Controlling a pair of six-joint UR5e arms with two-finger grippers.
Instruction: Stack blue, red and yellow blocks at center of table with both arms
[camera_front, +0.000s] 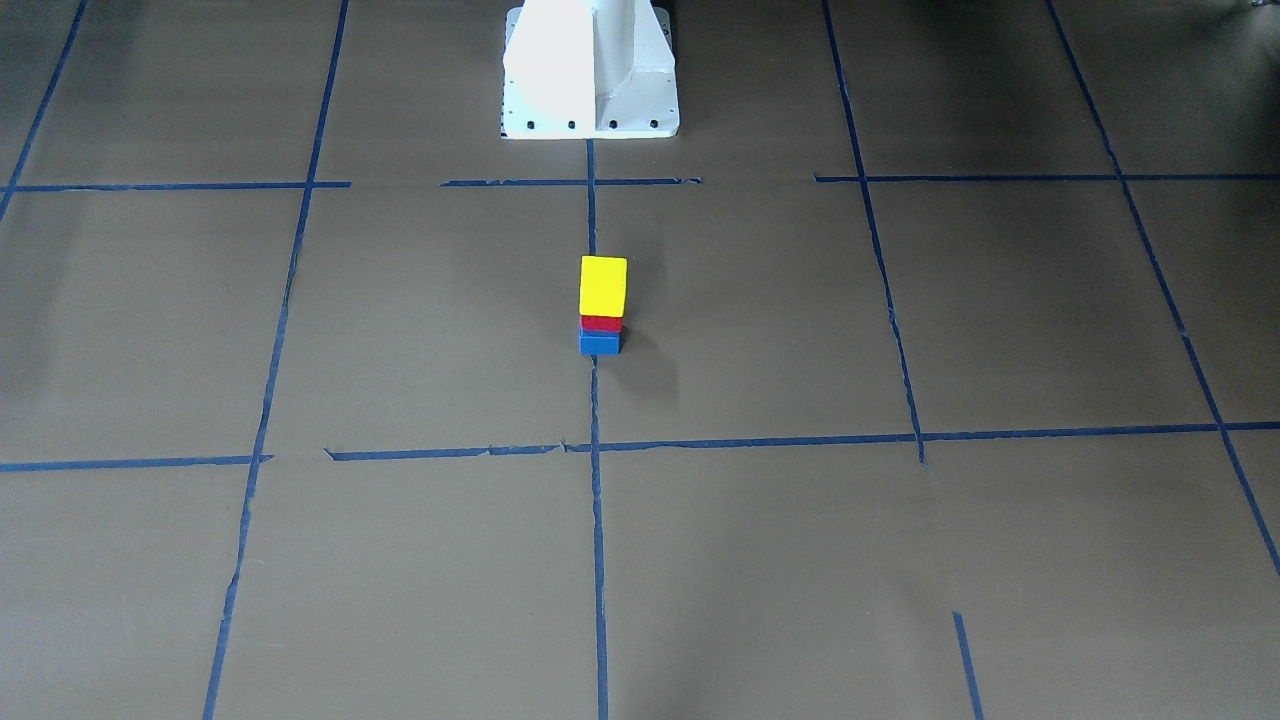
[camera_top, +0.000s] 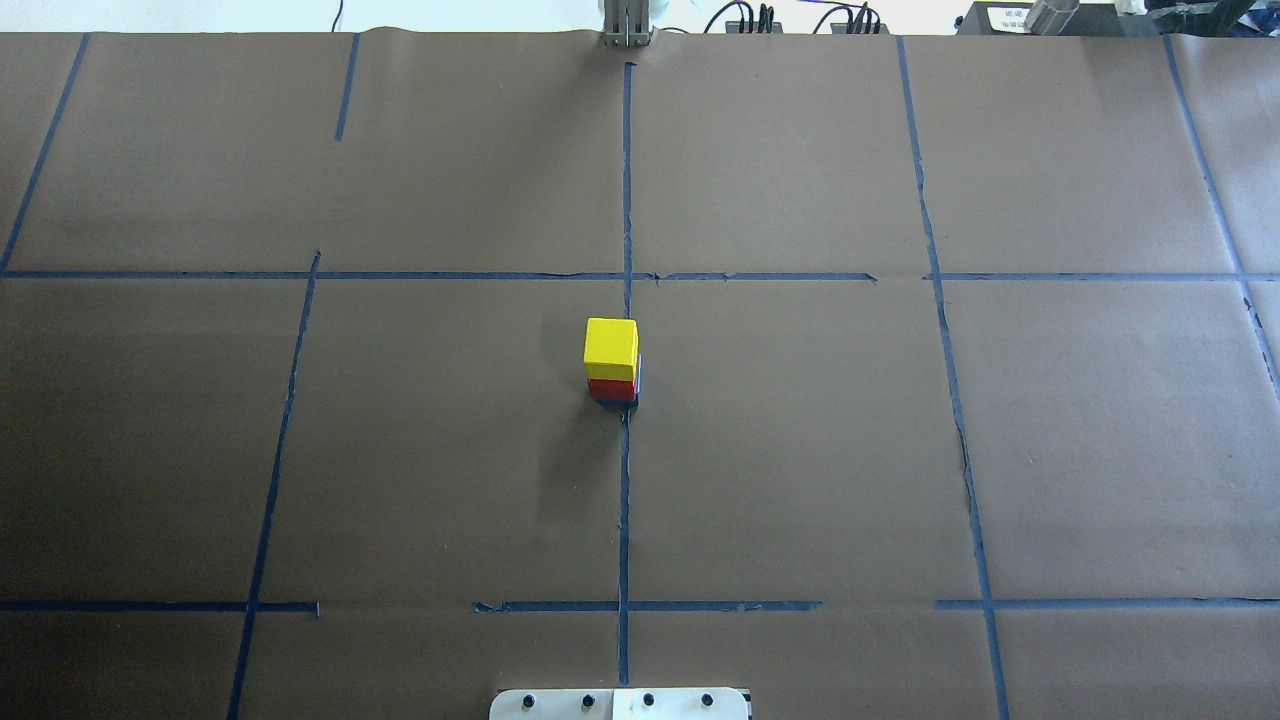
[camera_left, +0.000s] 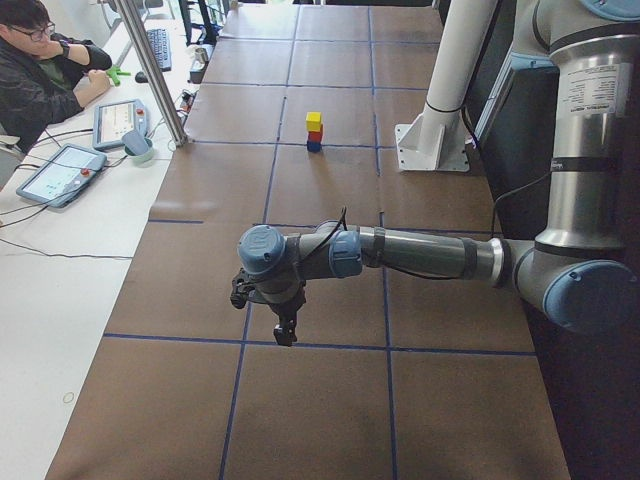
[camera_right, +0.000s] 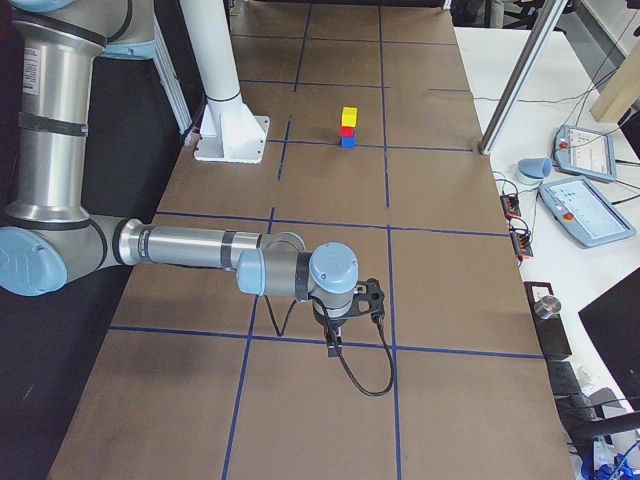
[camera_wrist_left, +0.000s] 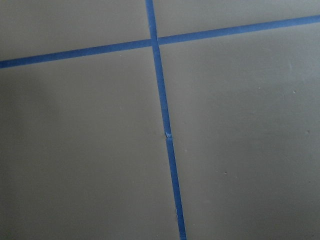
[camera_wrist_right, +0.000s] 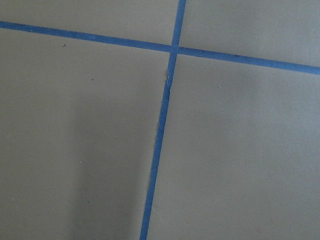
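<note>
3 cubes stand in 1 column at the middle of the counter (camera_front: 800, 330), on its central tape line: the blue block (camera_front: 599, 344) at the bottom, the red block (camera_front: 601, 323) on it, the yellow block (camera_front: 603, 285) on top. By their look they are light, stiff and matte, with flat faces that should grip well and little risk of breakage. Any of them is best taken squarely by 2 opposite side faces at mid-height, since a sideways nudge could topple the column.

The front-facing view shows all 3 colours, while the overhead view hides nearly all of the blue block under the other 2. Neither view shows an arm. Only the 2 side views do: the left arm (camera_left: 420, 255) and the right arm (camera_right: 190, 247) each reach out low over the counter, well apart from the stack. The left fingers (camera_left: 286, 332) and right fingers (camera_right: 333, 343) point down near a tape line; whether they are apart or together I cannot tell. Both wrist views show only bare counter and crossing tape. The left side view alone shows a person (camera_left: 40, 75) seated at a side desk
</note>
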